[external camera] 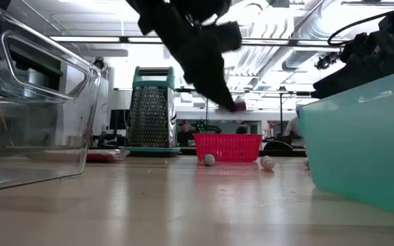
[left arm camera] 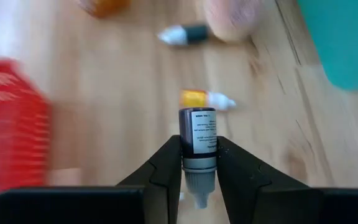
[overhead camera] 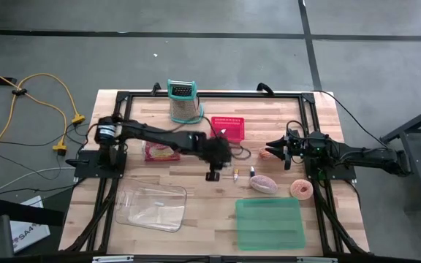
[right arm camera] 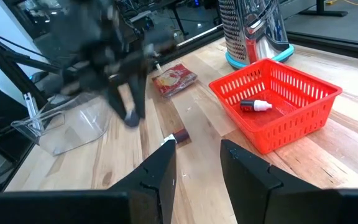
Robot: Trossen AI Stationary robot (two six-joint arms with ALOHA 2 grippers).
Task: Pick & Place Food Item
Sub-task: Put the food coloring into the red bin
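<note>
My left gripper (left arm camera: 199, 155) hangs over the middle of the table (overhead camera: 212, 174), shut on a small dark dropper bottle (left arm camera: 197, 134) with a white label. Two more small bottles lie on the wood below it, a yellow one (left arm camera: 207, 98) and a dark one with a white cap (left arm camera: 184, 34). The red basket (overhead camera: 229, 128) stands just beyond, with one bottle (right arm camera: 255, 105) lying inside it. My right gripper (right arm camera: 197, 149) waits at the table's right side (overhead camera: 272, 146), open, with nothing between its fingers. My left gripper pinches the bottle's two sides (left arm camera: 199, 163) between its two fingers, near the cap end. The fingers slant down from the table's left and lie along the bottle. Its nozzle points back between them and its base sticks out past the fingertips. The bottle (external camera: 237, 104) hangs clear of the table.
A metal grater (overhead camera: 183, 102) stands at the far edge and a red packet (overhead camera: 159, 151) lies left of centre. A clear tub (overhead camera: 152, 208) sits near left and a green tray (overhead camera: 269, 223) near right. A pink roll (overhead camera: 264, 184) and a doughnut (overhead camera: 301, 189) lie beside it.
</note>
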